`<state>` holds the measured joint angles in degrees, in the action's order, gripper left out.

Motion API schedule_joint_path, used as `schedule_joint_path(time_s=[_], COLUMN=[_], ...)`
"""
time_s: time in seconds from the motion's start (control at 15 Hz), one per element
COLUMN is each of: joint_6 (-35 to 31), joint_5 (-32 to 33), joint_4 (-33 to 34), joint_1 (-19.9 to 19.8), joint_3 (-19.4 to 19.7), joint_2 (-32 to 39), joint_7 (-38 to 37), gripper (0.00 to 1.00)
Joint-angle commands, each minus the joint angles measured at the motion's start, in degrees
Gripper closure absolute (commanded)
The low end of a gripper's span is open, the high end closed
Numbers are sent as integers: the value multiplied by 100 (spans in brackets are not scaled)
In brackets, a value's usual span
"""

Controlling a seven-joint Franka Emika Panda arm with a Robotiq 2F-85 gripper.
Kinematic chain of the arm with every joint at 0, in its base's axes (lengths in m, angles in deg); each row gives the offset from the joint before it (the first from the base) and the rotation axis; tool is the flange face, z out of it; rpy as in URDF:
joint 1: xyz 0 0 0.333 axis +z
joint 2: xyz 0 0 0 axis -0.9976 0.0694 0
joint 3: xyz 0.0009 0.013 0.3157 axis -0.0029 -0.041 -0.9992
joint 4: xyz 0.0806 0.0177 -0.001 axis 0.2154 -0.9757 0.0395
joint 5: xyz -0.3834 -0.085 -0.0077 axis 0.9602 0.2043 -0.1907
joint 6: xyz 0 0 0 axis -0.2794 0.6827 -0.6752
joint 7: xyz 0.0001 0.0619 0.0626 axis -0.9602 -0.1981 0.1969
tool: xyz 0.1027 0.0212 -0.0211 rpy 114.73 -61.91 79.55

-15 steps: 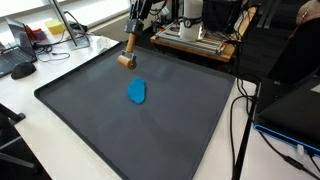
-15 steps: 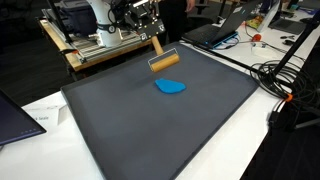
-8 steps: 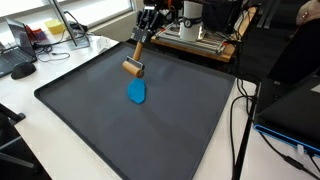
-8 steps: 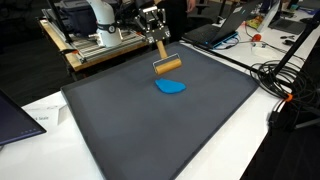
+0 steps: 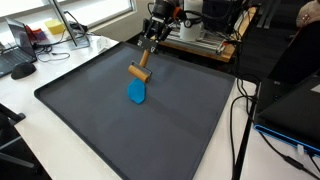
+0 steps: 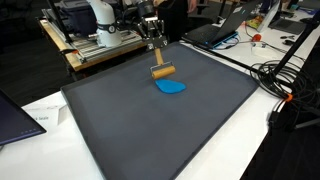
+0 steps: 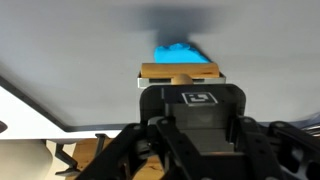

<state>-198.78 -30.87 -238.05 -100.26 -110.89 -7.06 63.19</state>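
Note:
A blue lump (image 5: 137,92) lies on the dark grey mat (image 5: 90,120), a little beyond its middle; it also shows in an exterior view (image 6: 172,87) and in the wrist view (image 7: 180,52). My gripper (image 5: 149,40) is shut on the stick handle of a wooden tool with a short cylindrical head (image 5: 137,72). The tool hangs tilted, and its head sits just beyond the blue lump, close above the mat. The gripper (image 6: 154,38) and tool head (image 6: 162,72) show the same from the opposite side. In the wrist view the gripper (image 7: 178,88) hides the handle; the tool head (image 7: 178,71) lies before the blue lump.
The mat (image 6: 150,130) lies on a white table. A wooden frame with equipment (image 5: 200,38) stands behind the mat, also visible in an exterior view (image 6: 100,45). Cables (image 5: 240,110) run along one side, more cables (image 6: 285,85) beside the mat. A laptop (image 6: 15,115) sits at one corner.
My gripper has carried the wooden tool down over the mat toward the blue lump. The tool head now sits right next to the lump. The lump has not moved.

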Motion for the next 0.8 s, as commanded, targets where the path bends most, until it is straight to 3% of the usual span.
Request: schedule_joint_path(time_s=[0.0,0.4,0.73], joint_6=[-345,-709,-1843], joint_5=[-987,-2482,-3787], joint_4=[73,792,1927], joint_1=[31,312,535], joint_3=[-409,-782,-866], joint_2=[-107,-190,463], joint_7=[963,2323,4141], gripper=[78,78,78])
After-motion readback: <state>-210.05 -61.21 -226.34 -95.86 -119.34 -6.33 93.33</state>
